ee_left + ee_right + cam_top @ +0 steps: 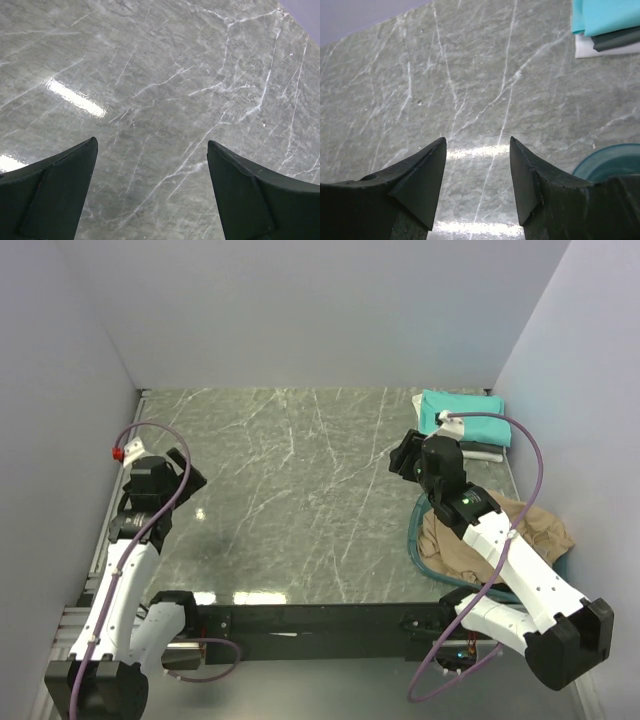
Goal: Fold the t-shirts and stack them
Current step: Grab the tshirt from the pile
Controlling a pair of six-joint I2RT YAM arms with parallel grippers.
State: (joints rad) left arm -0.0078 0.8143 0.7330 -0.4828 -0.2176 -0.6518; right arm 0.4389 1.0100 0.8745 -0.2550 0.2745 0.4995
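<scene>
Nearest the arm bases, on the right, a tan shirt (540,528) lies crumpled in a teal basin (610,159), spilling over its rim – unfolded, with the right arm reaching across above it. The rest of the near table (300,470) shows only grey marble with white veins and strips of glare.

On the left, the left gripper (152,192) hangs above the marble with its jaws spread wide. Nothing is between them; its wrist view shows only stone below.

Further in on the right, the right gripper (477,187) hangs over the table just beyond the basin. Its jaws are parted, less widely than the left's, and nothing is between them – bare marble shows through the gap. It touches no cloth.

At the far right corner sits a stack of folded shirts near the wall. A teal shirt (460,412) is on top, a grey shirt (617,39) under it and a white shirt (587,50) below that, their edges showing stepped at the near side. The stack lies well apart from both grippers.
</scene>
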